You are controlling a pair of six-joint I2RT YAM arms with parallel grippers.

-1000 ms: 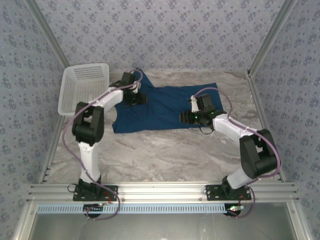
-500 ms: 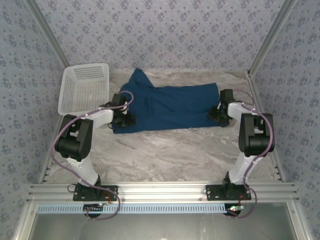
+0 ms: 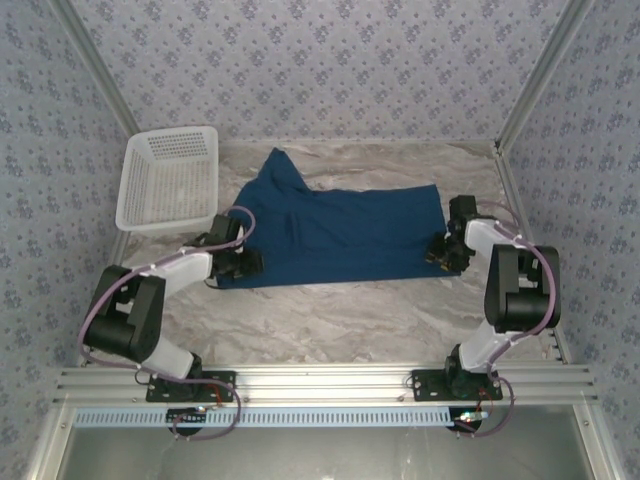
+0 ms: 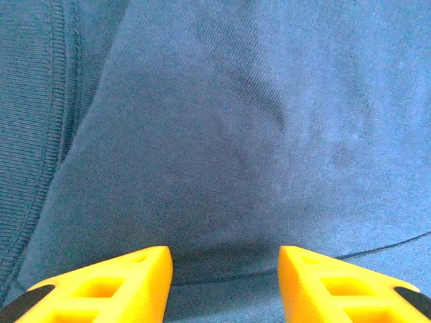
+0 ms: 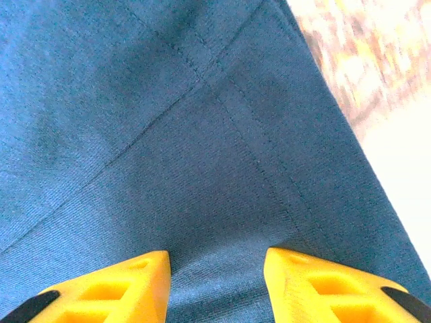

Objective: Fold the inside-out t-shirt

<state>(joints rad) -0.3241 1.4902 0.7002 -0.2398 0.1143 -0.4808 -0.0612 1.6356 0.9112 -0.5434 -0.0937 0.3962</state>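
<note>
- The inside-out t-shirt (image 3: 340, 235) lies flat on the marble table (image 3: 330, 330), towards the far half, between the two arms.
- Its long axis runs left to right across the table. The right end is a straight edge; the left end is broader and uneven.
- One pointed flap (image 3: 280, 165) juts from the left part towards the far wall. Sleeve or shoulder: cannot tell.
- White lattice basket (image 3: 170, 185) sits at the far left corner with its perforated floor in plain sight. The shirt lies outside it, near its right side but not touching.
- Left gripper (image 3: 240, 264) is low at the shirt's near-left corner. Right gripper (image 3: 441, 250) is low at the right edge.
- The left wrist view shows the left gripper (image 4: 225, 252) with its yellow fingers (image 4: 114, 282) partway apart. Navy cloth (image 4: 236, 134) spans the gap and nothing is clamped between them.
- The same view shows a ribbed, stitched band (image 4: 40, 134) down the left side, too fine to make out from the overhead camera.
- The right wrist view shows the right gripper (image 5: 217, 252) likewise partway open over the cloth (image 5: 135, 134), with no pinch visible.
- Two stitched seams cross there (image 5: 209, 84). The shirt's edge runs diagonally, with blurred tabletop (image 5: 350, 60) beyond it.
- Whether either gripper's tips bear down on the cloth cannot be told.
- The overhead view alone gives the shirt's whole outline.
</note>
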